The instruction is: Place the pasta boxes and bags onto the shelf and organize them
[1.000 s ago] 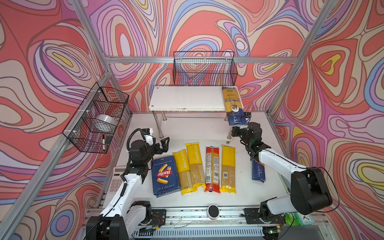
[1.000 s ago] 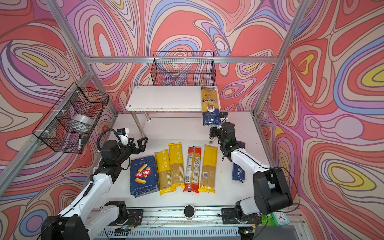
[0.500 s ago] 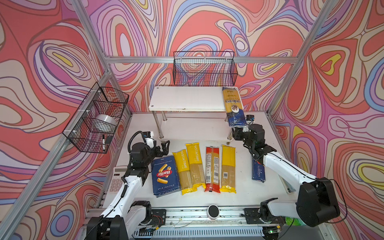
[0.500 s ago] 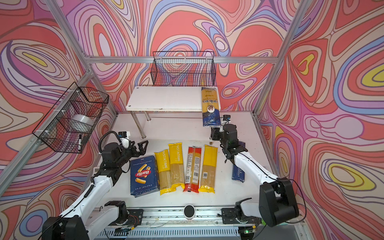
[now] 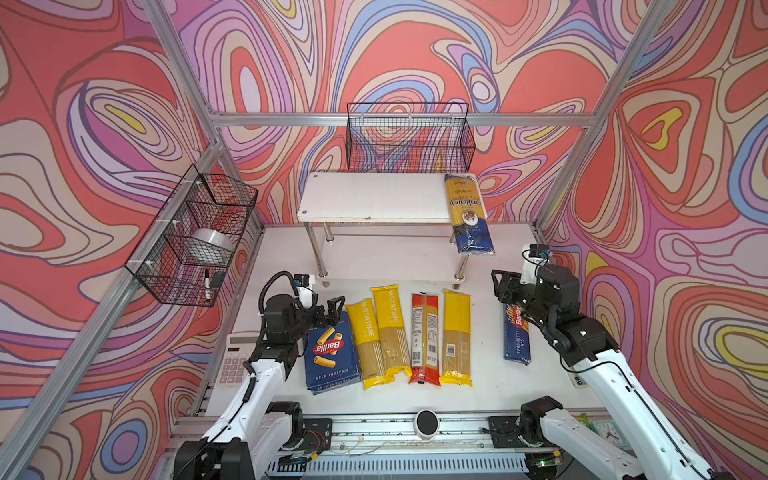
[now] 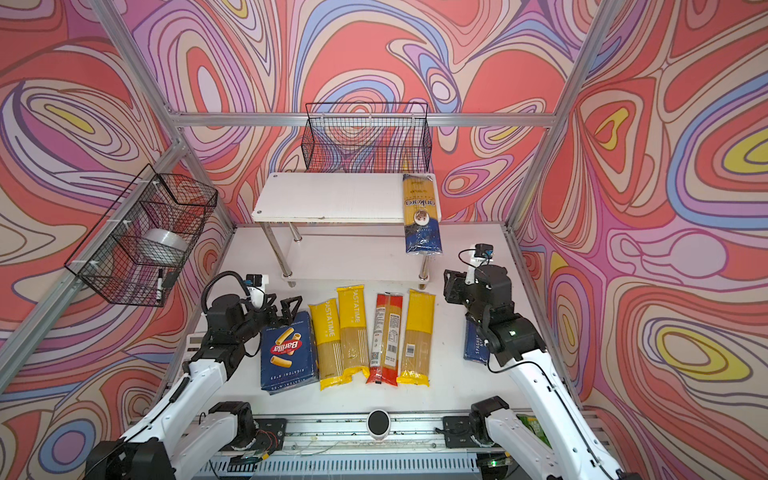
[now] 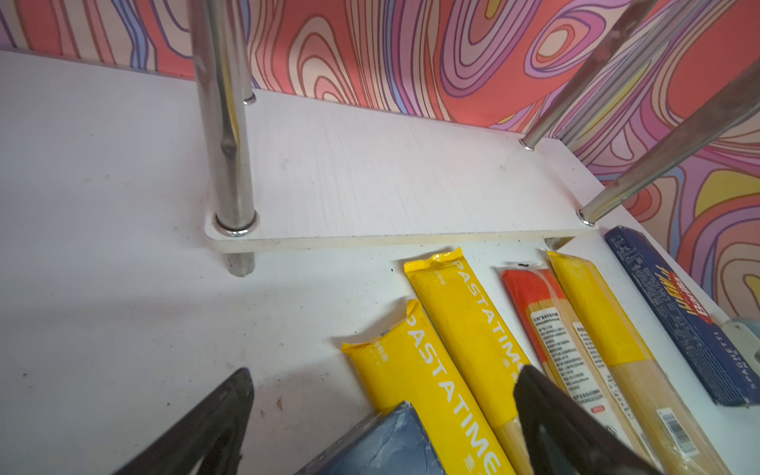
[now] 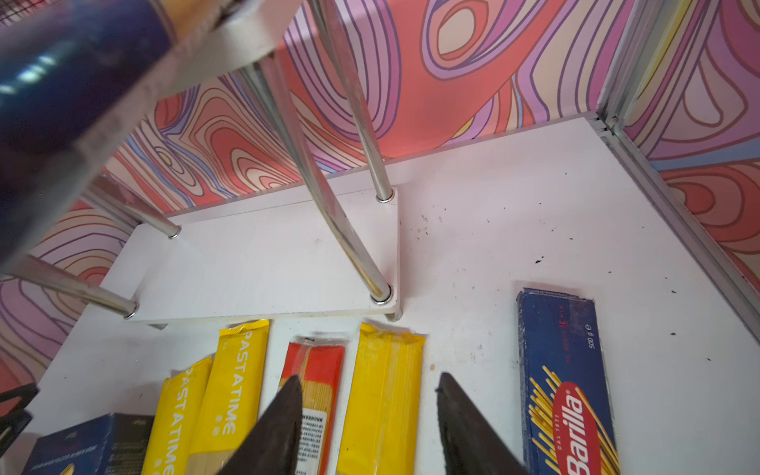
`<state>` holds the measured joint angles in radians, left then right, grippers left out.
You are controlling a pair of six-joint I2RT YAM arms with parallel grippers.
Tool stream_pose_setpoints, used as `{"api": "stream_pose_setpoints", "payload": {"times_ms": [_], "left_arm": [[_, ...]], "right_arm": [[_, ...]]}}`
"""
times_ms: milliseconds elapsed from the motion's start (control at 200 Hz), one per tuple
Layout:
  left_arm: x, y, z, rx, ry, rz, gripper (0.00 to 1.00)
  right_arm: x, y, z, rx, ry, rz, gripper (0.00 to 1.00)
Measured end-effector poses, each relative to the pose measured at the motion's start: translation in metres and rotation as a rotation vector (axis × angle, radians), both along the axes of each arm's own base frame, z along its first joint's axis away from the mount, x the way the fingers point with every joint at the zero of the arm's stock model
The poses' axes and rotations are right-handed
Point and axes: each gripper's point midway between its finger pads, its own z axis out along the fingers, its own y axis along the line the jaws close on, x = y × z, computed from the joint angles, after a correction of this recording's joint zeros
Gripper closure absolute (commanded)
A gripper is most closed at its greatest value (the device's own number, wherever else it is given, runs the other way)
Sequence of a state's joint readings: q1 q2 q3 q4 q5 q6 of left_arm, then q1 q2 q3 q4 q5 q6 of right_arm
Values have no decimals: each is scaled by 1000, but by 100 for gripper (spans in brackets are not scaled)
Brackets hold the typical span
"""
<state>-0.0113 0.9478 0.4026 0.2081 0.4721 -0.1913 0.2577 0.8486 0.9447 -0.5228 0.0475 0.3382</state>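
Note:
The shelf (image 5: 374,197) stands at the back. A gold-and-navy bag (image 5: 469,216) lies on the right end of its top board, overhanging the front edge. In a row on the table lie the wide rigatoni box (image 5: 330,357), two yellow bags (image 5: 376,336), a red bag (image 5: 424,336), a third yellow bag (image 5: 456,336) and the narrow spaghetti box (image 5: 516,336). My left gripper (image 5: 332,305) (image 7: 382,372) hangs open over the rigatoni box's far end. My right gripper (image 5: 500,282) (image 8: 368,377) is open and empty, above the table by the spaghetti box's far end.
A black wire basket (image 5: 409,137) hangs on the back wall above the shelf. Another wire basket (image 5: 191,237) on the left wall holds a tape roll (image 5: 212,241) and a marker. A white calculator (image 5: 235,359) lies at the table's left edge under my left arm.
My right gripper has opened, let go of the gold-and-navy bag's near end and drawn back to the right. My left gripper has shifted a little toward the rigatoni box.

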Motion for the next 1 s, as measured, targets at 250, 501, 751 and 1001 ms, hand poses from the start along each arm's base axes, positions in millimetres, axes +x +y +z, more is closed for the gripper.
{"api": "stream_pose_setpoints", "payload": {"times_ms": [250, 501, 751, 1001], "left_arm": [[-3, -5, -3, 12, -5, -42, 0], [-6, -5, -2, 21, -18, -46, 0], [-6, -5, -2, 25, -20, -48, 0], [-6, -5, -2, 27, -21, -48, 0]], "right_arm": [[-27, 28, 53, 55, -47, 196, 62], [-36, 49, 71, 87, -48, 328, 64], [-22, 63, 68, 109, -20, 383, 67], [-10, 76, 77, 150, -53, 419, 71]]}}
